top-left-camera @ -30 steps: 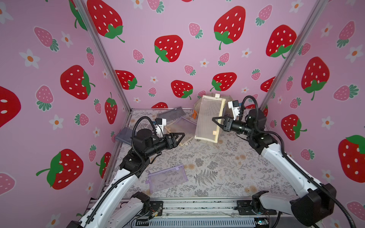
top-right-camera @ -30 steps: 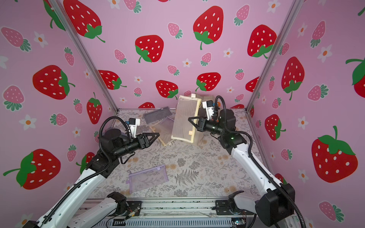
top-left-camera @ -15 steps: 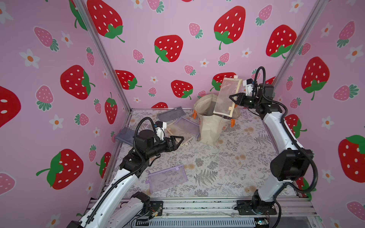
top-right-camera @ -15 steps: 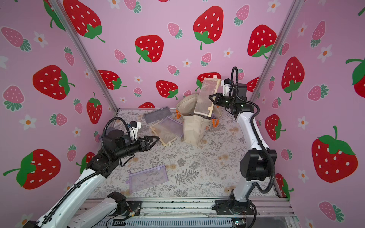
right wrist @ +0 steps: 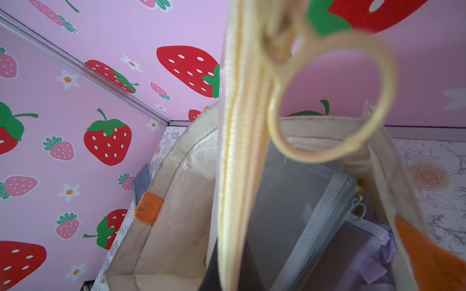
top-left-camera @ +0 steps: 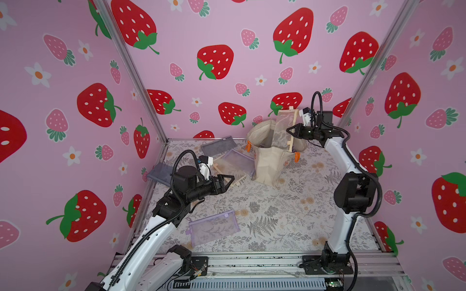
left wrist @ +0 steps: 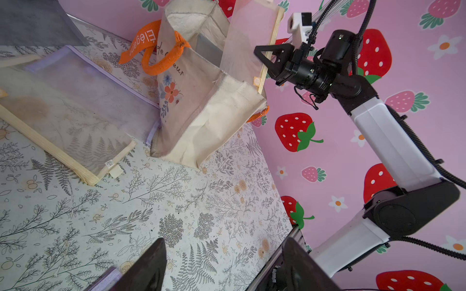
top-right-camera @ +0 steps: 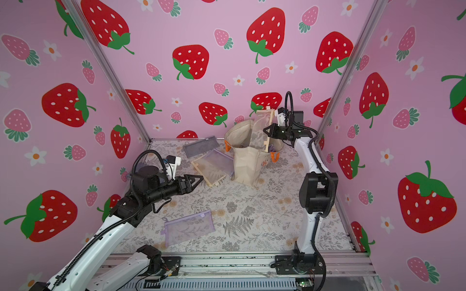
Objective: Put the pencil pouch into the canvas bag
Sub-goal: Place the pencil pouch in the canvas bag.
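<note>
Place: pretty sure this is a robot lab test booth, not anybody's home
Walls: pink strawberry-print panels (top-left-camera: 239, 30) box in the desk (top-left-camera: 290, 201) on three sides, on bare aluminium posts (top-left-camera: 132, 70)
Desk: covered with a fern-print sheet
Front of desk: slotted metal rail (top-left-camera: 252, 262) with two black-and-white robot arms (top-left-camera: 151, 234) bolted on, cables showing

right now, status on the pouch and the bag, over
Right gripper shut on yellow-edged mesh pouch, upright, lower end in canvas bag mouth. Left gripper open, off to the side. Grey pouch already inside, mouth unblocked.
</note>
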`<action>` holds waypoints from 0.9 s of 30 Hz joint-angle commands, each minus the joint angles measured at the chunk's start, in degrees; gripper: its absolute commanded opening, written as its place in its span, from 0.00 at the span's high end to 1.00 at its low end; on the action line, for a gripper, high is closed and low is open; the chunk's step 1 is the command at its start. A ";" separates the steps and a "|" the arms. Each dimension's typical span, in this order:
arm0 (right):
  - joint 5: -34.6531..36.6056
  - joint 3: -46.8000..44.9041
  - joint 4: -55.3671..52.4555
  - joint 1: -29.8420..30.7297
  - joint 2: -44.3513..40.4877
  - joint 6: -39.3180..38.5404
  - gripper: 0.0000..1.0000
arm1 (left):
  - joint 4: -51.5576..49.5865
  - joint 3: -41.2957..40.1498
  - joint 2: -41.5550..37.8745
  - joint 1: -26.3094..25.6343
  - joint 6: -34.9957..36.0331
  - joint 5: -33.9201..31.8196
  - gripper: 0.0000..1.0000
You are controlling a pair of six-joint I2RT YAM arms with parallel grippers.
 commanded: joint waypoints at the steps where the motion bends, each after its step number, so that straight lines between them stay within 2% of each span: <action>1: -1.24 -4.22 1.36 1.50 -2.03 -1.85 1.00 | 2.56 2.21 0.98 0.21 0.26 0.73 0.25; 10: 1.71 -12.46 3.45 4.32 -4.55 -2.20 1.00 | 2.04 1.13 0.25 0.27 0.68 0.21 0.25; 12: 2.78 -14.13 4.27 4.52 -5.65 -1.87 0.91 | 1.92 0.82 -0.15 0.24 0.68 0.05 0.25; 14: 4.35 -15.19 4.48 4.52 -6.94 -1.66 0.72 | 1.71 0.40 -0.44 0.28 0.75 -0.05 0.25; 19: 10.72 -13.03 -0.53 4.78 -10.52 -5.72 0.40 | -0.66 1.01 -0.13 0.34 1.35 -1.15 0.25; 22: 14.79 -9.70 -5.62 4.95 -12.35 -9.05 0.31 | -6.30 2.76 2.20 0.42 2.08 -4.08 0.25; 27: 22.37 -5.82 -13.83 5.00 -15.42 -13.24 0.24 | -16.15 3.74 7.12 0.67 2.79 -10.26 0.24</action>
